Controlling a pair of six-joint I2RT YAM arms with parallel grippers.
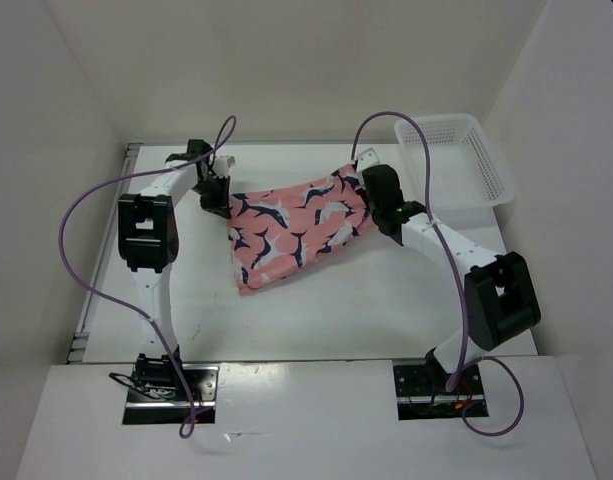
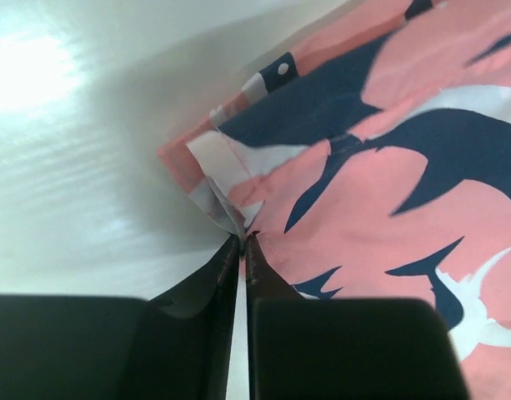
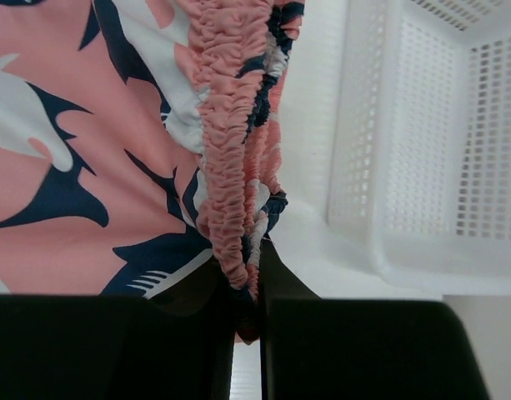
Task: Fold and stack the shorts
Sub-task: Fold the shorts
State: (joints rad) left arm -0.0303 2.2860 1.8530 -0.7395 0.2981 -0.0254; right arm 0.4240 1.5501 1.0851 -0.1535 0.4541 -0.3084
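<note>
The salmon-pink shorts point(image 1: 286, 232) with navy-and-white shark shapes hang stretched between my two grippers over the middle of the table, their lower part resting on it. My left gripper point(image 1: 218, 190) is shut on the shorts' left hem corner point(image 2: 230, 218); its fingertips point(image 2: 242, 240) pinch the folded edge. My right gripper point(image 1: 371, 190) is shut on the gathered elastic waistband point(image 3: 234, 167) at the shorts' right end; the band runs between the fingers point(image 3: 247, 287).
A white plastic mesh basket point(image 1: 466, 158) stands at the back right corner, close to my right gripper; it also shows in the right wrist view point(image 3: 430, 133). White walls enclose the table on three sides. Purple cables loop above both arms.
</note>
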